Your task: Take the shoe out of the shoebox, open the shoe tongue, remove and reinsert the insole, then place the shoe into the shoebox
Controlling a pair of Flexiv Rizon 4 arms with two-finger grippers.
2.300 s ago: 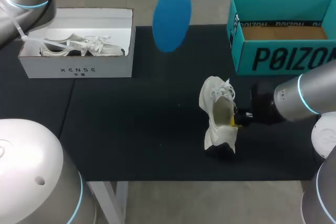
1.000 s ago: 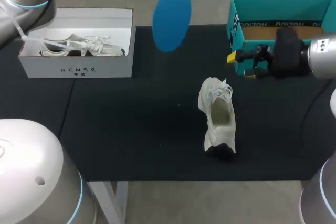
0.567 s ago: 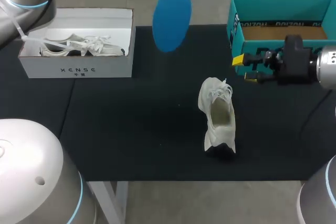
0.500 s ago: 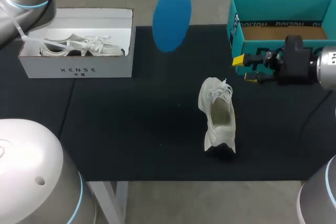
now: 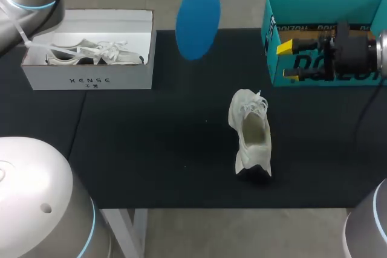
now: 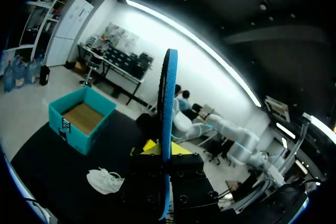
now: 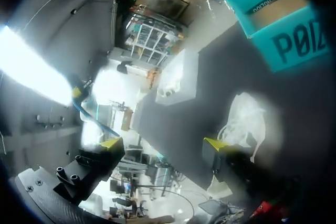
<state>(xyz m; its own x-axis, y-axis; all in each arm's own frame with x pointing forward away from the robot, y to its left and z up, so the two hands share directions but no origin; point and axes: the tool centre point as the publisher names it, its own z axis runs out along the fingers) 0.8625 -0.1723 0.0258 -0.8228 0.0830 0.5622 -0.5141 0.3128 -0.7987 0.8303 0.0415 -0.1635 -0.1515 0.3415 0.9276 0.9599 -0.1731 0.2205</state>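
Right gripper [image 5: 286, 61] has backed off the shoe [image 5: 251, 140], fingers [image 5: 284, 46] wide; left gripper [image 6: 165, 156] pinches the bendy insole [image 5: 198, 16]. Shoe, likely light and floppy, stands right of the tabletop's middle; grip its collar.

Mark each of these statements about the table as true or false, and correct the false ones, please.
1. The left hand holds the blue insole up in the air. True.
2. The white shoe lies inside the teal box. False: it stands on the black table, in front of that box.
3. The right hand is open and holds nothing. True.
4. The white box is empty. False: a second shoe lies in it.
5. The right hand touches the white shoe. False: it is apart from it, in front of the teal box.
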